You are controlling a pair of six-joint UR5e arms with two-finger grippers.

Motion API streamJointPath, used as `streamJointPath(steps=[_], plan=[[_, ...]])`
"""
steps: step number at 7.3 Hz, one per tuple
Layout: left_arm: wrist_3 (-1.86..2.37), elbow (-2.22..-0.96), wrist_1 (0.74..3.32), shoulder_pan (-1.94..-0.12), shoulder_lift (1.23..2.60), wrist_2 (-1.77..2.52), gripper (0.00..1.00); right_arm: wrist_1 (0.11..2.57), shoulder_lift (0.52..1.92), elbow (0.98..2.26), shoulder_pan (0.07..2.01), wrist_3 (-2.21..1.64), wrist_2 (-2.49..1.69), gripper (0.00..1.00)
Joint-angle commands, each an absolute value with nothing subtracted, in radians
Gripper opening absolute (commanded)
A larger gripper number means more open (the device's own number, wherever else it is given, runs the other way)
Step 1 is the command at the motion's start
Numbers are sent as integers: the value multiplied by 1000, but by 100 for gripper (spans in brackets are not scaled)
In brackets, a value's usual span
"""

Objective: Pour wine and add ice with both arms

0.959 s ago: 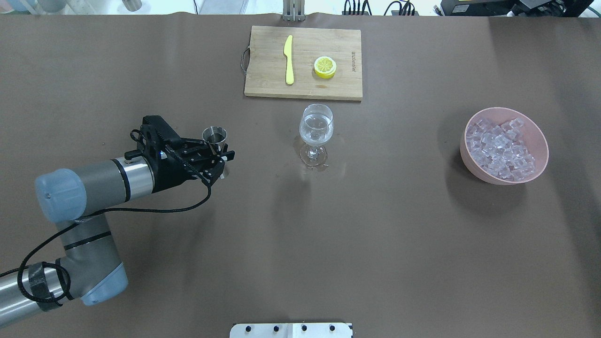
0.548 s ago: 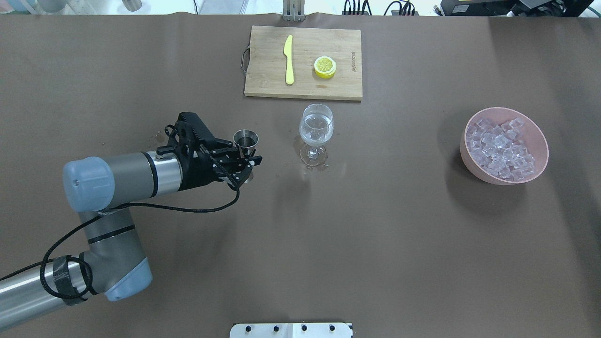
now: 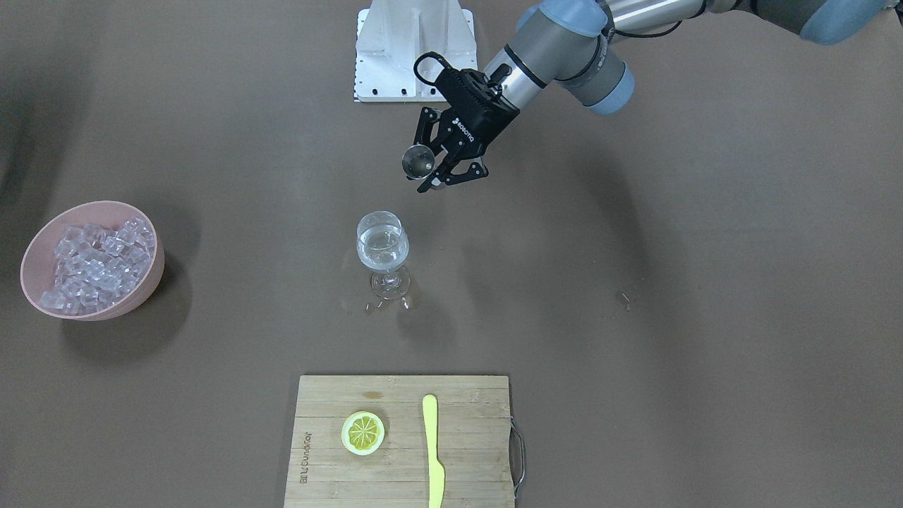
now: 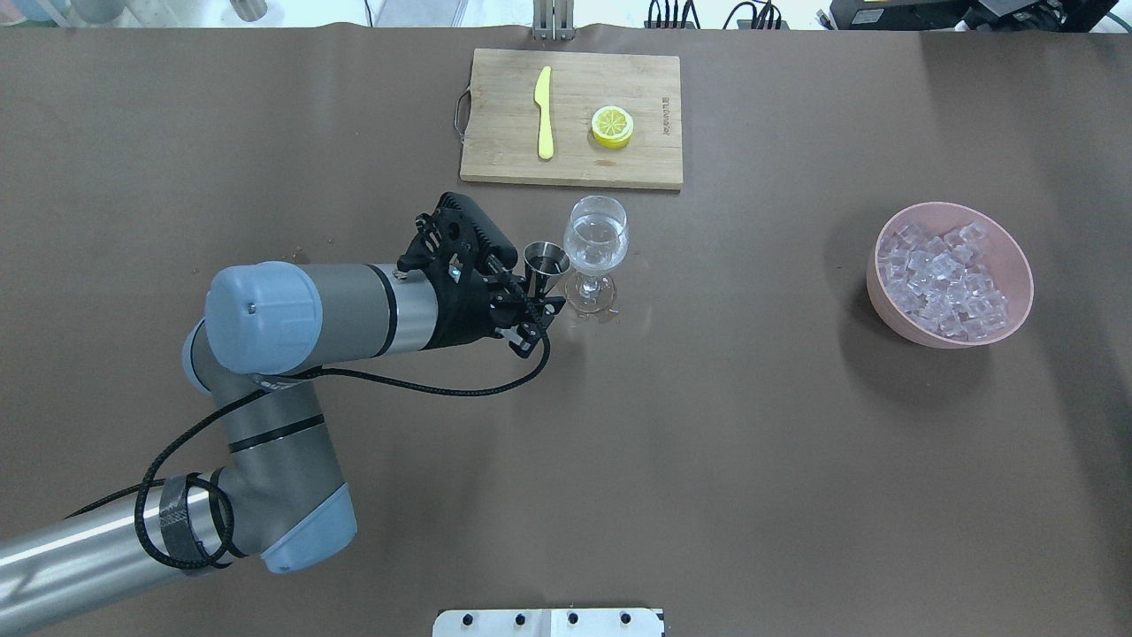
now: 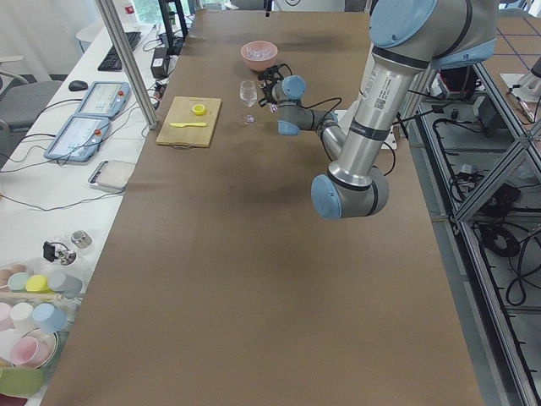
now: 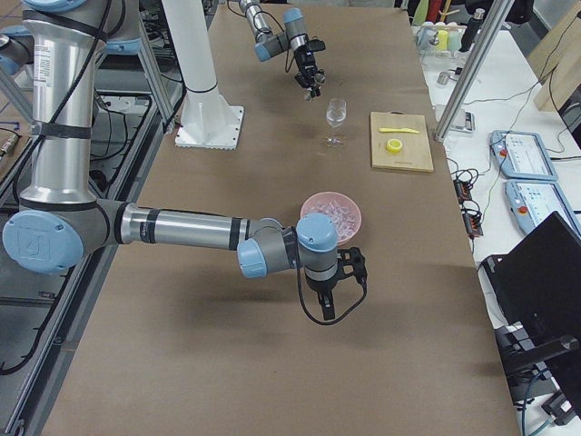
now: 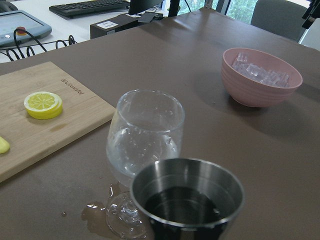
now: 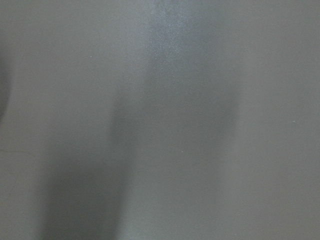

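left gripper (image 4: pixel 539 296) clamped on a small upright steel measuring cup (image 4: pixel 546 259), just beside the clear stemmed wine glass (image 4: pixel 596 241) (rims apart). clear wine (image 7: pixel 182 206) sits in the cup. clear ice cubes (image 4: pixel 942 279) heaped in a pink bowl (image 4: pixel 1017 257), well apart from the glass. right gripper (image 6: pixel 348 272): open and empty.

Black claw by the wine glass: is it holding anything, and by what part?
Yes. The left gripper holds a small metal cup upright, clamped around the cup's lower part, below its open rim.
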State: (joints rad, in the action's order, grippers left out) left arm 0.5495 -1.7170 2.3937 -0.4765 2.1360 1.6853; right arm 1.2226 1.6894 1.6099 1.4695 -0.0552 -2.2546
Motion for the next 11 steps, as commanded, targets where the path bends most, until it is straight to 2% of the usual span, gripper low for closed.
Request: streamJointPath(steps=[1,5,11], plan=[[522,-1755,2178,-476,2209,1687,0,1223,1690,1609,1470,-55,-2255,100],[477,-1770,1987,-476,2266,1697,0,1223,1690,1606,1470,-55,-2255,100],[463,-1775,1858,-500,2309,1703,0,1223,1690,1608,1470,-55,-2255,100]])
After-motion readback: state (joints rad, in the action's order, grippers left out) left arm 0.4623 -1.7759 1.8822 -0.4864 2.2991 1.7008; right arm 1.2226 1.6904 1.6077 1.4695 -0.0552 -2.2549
